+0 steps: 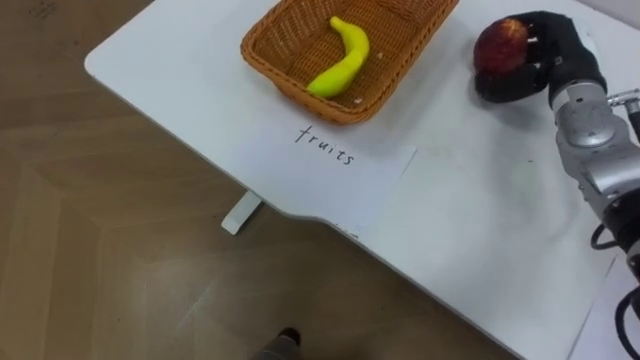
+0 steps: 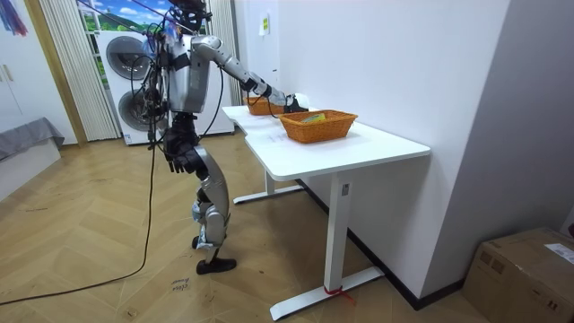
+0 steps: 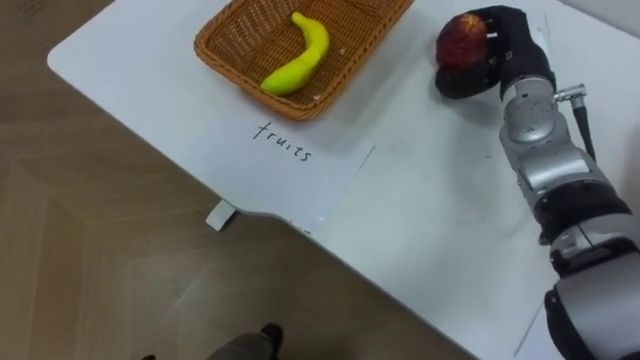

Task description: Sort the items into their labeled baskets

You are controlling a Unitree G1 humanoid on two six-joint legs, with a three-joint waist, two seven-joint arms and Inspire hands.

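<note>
— Progress, going by the left eye view?
— One curved yellow banana (image 1: 343, 60) already lies in the rectangular woven wicker basket (image 1: 262, 60). The right hand (image 1: 545, 62) has its fingers wrapped round a red apple (image 1: 500, 42). That basket sits well off to the hand's left, with a handwritten white paper label (image 1: 345, 165) before it. I'd judge dropping the apple in comes next.
— And the room view?
— The robot stands at the white counter (image 2: 377, 148), right arm stretched over it. Its left hand (image 2: 182, 154) hangs by its hip, too small to read. A second wicker basket (image 2: 320, 126) stands on the right hand's other side. I can't make out its contents, so I can't tell how far the office supplies have got. The wooden herringbone floor (image 2: 90, 242) runs back to a washing machine (image 2: 134, 63).
— Right eye view?
— Apple gripped, bare counter between hand and fruit basket.
</note>
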